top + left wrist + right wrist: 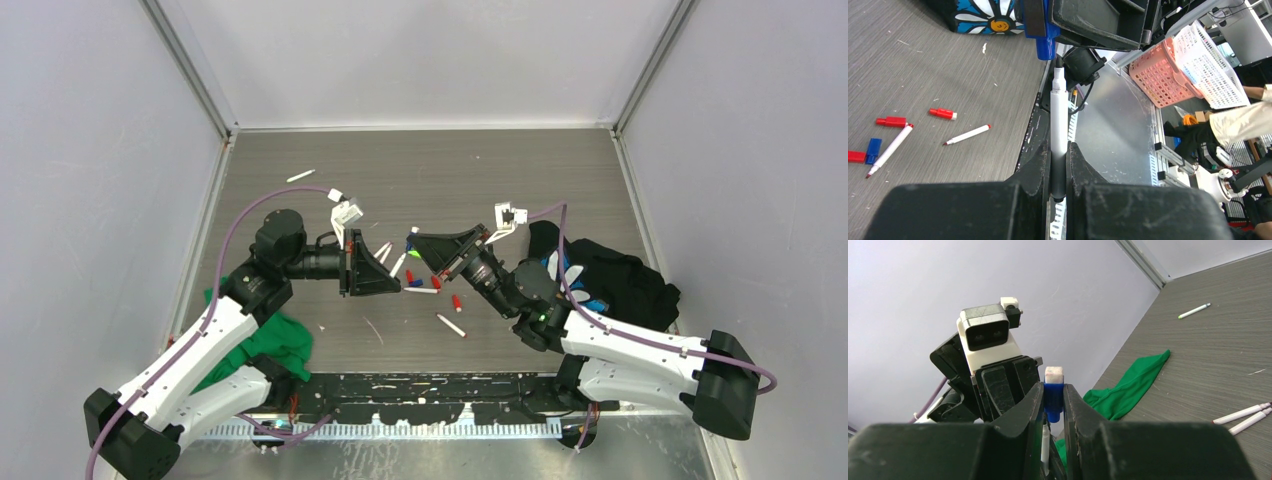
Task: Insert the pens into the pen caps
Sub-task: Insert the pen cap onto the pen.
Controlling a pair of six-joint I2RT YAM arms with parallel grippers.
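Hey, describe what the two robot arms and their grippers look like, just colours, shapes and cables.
The left arm and right arm have white shell links with black joints and black bases. A lavender cable runs along each. The left gripper and right gripper are black, wedge-shaped and scuffed. A white camera block sits on each wrist.

Held pen (1058, 120): white barrel, black tip.
Held cap (1053, 392): blue, white plug on top.
Loose red caps (892, 121), loose blue cap (873, 148).
Cloth (1128, 387): bright green.
Pouch (993, 20): black, blue-white daisy print, orange centre.
Table (450, 170): grey wood grain.
Pink basket (1155, 75), white basket (1210, 60): open lattice.
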